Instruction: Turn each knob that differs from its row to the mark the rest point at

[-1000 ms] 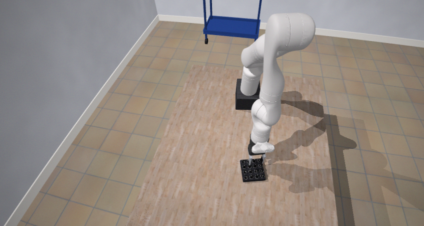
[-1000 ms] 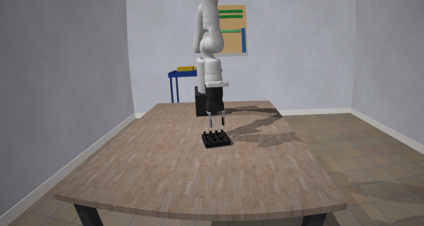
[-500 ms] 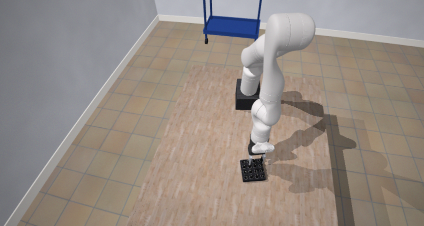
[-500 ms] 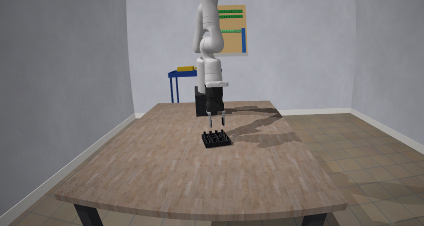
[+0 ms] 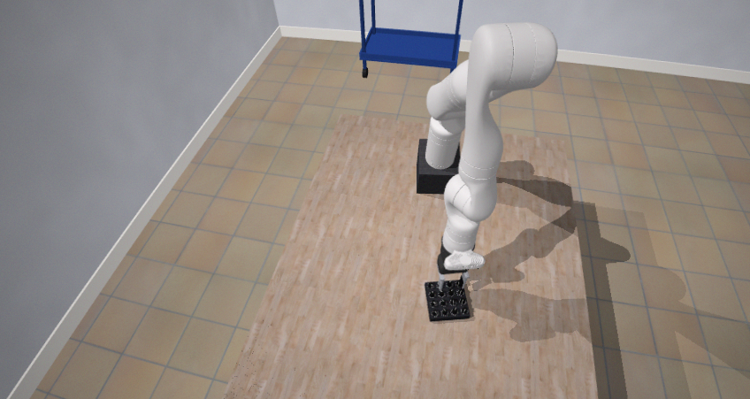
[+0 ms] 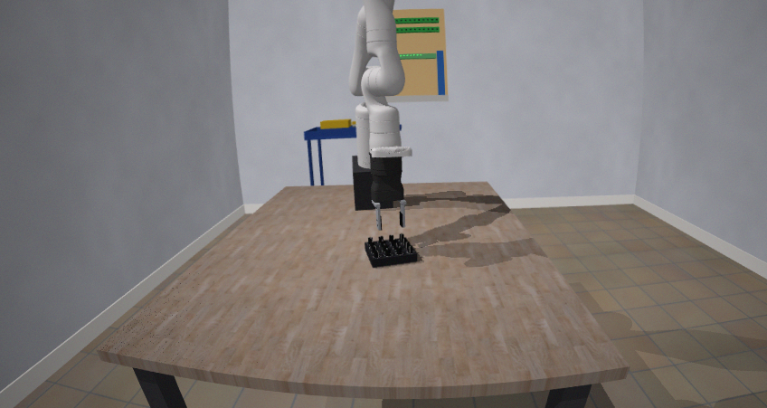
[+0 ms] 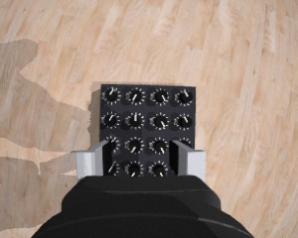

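Note:
The black knob box (image 5: 449, 318) (image 6: 395, 261) (image 7: 148, 108) stands on the table. In the wrist view its knobs form four upright columns. Left column: visible lines slant up-right. Second column: the second knob from the top (image 7: 135, 120) has its line straight up; the top knob (image 7: 135, 96) and the two lower ones point down-left. Third column: all lines point down-right. Right column: the top two point up and slightly left; the third is mostly hidden by a finger, the lowest fully hidden. Printed names are unreadable. My gripper (image 5: 453, 285) (image 6: 391, 227) (image 7: 140, 153) is open and empty above the box.
The table (image 5: 336, 289) (image 6: 323, 307) carries the arm's black base (image 5: 432, 181) (image 6: 365, 194) behind the box. A blue cart (image 5: 410, 48) (image 6: 328, 133) stands on the floor beyond the table. The arm's shadow falls to the box's right in the top and exterior views.

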`<state>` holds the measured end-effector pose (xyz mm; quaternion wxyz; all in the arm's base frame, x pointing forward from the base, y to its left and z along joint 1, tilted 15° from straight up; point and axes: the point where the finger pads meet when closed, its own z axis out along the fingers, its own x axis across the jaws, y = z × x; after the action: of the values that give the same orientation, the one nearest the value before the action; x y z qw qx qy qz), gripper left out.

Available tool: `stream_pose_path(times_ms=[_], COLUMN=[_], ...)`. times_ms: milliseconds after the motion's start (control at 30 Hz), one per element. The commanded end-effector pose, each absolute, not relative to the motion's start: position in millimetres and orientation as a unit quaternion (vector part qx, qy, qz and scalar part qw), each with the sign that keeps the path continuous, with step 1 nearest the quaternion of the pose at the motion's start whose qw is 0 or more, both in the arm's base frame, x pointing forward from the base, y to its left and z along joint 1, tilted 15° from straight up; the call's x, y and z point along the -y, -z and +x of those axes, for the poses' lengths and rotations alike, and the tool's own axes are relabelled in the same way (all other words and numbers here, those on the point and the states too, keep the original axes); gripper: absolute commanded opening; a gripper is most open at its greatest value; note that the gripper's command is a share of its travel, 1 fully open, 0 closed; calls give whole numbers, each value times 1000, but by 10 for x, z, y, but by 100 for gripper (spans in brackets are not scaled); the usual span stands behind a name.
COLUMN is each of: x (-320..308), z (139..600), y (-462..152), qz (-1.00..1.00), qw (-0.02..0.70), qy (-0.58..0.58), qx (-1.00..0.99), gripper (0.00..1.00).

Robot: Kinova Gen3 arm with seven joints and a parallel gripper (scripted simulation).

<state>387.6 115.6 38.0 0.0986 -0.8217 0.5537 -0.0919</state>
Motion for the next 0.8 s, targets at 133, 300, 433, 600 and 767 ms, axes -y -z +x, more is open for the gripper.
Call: stream_pose_path(times_ms=[133, 300, 433, 600, 767], x=[-1115, -1093, -1081, -1048, -1012], z=[3808, 3753, 3722, 3635, 3541], y=[-360, -343, -330, -294, -265], qz=[-817, -817, -817, -817, -817], qw=[98, 98, 98, 97, 97], qy=[92, 92, 91, 91, 91], qx=[-561, -561, -561, -561, -561], gripper=[100, 100, 100, 100, 100])
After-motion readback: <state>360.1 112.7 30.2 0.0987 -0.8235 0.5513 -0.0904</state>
